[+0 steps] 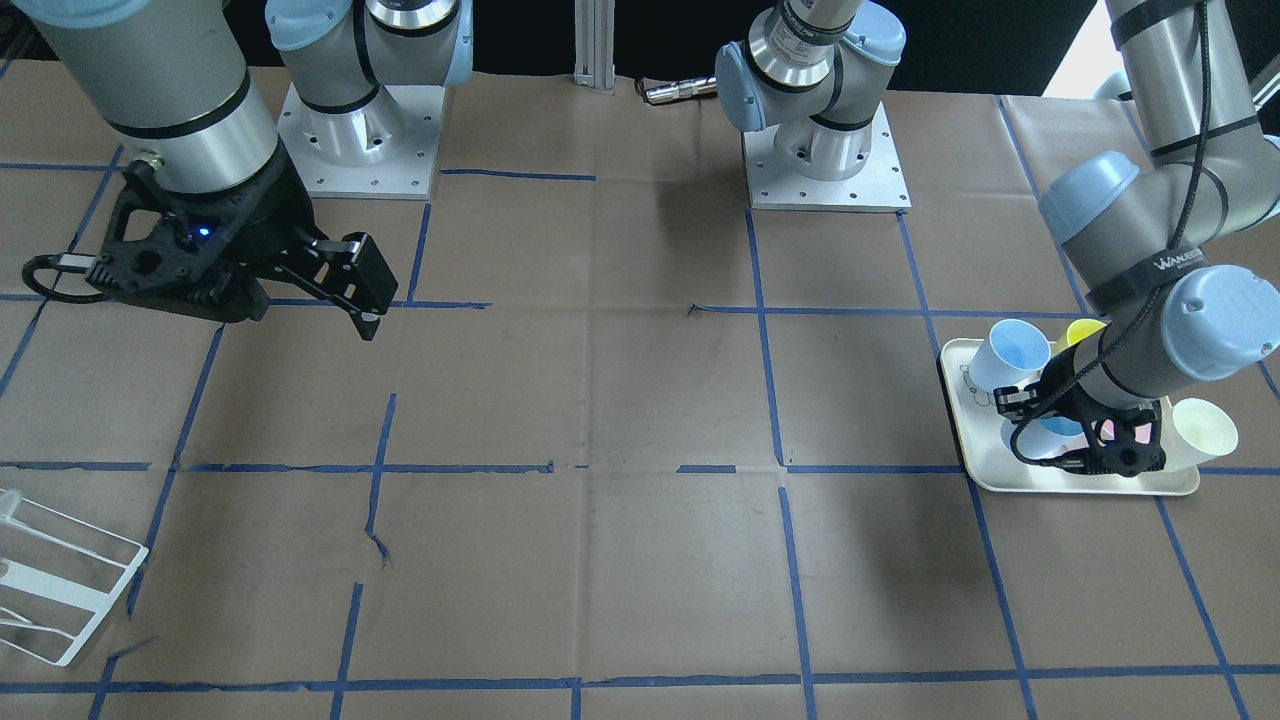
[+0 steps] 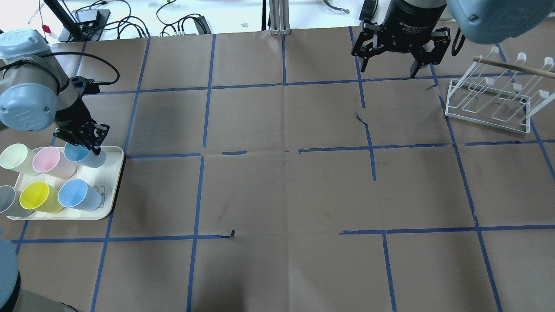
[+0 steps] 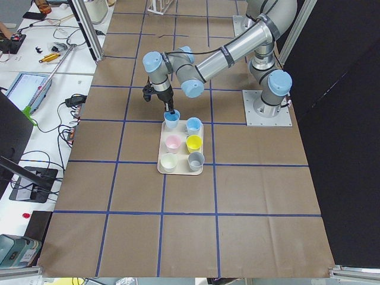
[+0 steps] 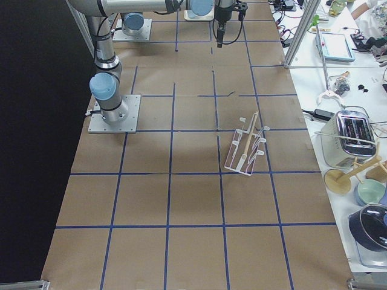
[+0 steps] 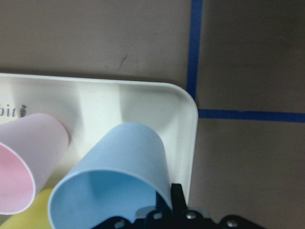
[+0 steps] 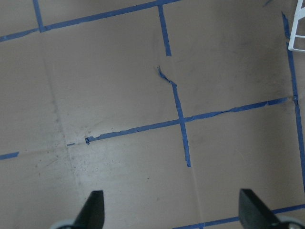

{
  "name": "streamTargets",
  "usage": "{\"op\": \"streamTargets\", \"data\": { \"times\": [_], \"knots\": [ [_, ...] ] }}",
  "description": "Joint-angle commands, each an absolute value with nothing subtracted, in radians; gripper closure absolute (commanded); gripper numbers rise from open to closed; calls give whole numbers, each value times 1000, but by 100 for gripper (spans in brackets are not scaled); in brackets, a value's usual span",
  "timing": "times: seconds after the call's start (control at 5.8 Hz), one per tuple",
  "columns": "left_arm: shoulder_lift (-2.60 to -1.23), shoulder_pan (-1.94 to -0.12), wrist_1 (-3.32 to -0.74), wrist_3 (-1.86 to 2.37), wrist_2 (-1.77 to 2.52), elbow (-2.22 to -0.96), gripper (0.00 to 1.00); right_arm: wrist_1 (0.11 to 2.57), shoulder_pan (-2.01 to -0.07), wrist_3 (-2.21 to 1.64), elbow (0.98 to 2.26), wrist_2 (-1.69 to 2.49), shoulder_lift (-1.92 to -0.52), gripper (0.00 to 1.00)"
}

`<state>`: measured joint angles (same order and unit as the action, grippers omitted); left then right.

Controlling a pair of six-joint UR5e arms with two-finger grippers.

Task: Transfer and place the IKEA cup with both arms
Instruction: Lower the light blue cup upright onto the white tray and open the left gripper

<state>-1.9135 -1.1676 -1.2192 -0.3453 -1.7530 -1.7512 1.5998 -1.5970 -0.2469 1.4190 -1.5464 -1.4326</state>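
Note:
The IKEA cup (image 2: 93, 159) is a pale-blue tumbler held just above the far right corner of a cream tray (image 2: 117, 182). My left gripper (image 2: 94, 149) reaches down onto it, fingers close together on the cup's wall at the rim. In the left wrist view the cup (image 5: 124, 162) fills the bottom, and one black finger (image 5: 176, 198) sits just outside its rim. A second blue cup (image 2: 78, 195) stands at the tray's near right. My right gripper (image 2: 394, 60) is open and empty, hovering over bare table at the far right.
The tray also holds a pink cup (image 2: 52, 161), a yellow cup (image 2: 39, 197), a pale cream cup (image 2: 15, 158) and a grey cup (image 2: 8, 201). A white wire rack (image 2: 490, 99) stands at the right, near the right gripper. Blue tape lines cross the brown table.

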Motion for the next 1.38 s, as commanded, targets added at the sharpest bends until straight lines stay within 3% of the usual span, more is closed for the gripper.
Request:
{"op": "streamTargets", "data": {
  "times": [0.0, 0.69, 1.03, 1.21],
  "knots": [
    [-1940, -1147, -1210, -350, -1756, -1753, 98, 1565, -1540, -247, 1419, -1529, -1468, 0],
    [-1959, -1151, -1209, -357, -1732, -1752, 94, 1545, -1551, -258, 1422, -1545, -1497, 0],
    [-1959, -1157, -1210, -359, -1729, -1752, 6, 1545, -1571, -249, 1422, -1565, -1497, 0],
    [-1945, -1157, -1222, -359, -1726, -1750, 2, 1546, -1584, -245, 1422, -1592, -1493, 0]
  ]
}}
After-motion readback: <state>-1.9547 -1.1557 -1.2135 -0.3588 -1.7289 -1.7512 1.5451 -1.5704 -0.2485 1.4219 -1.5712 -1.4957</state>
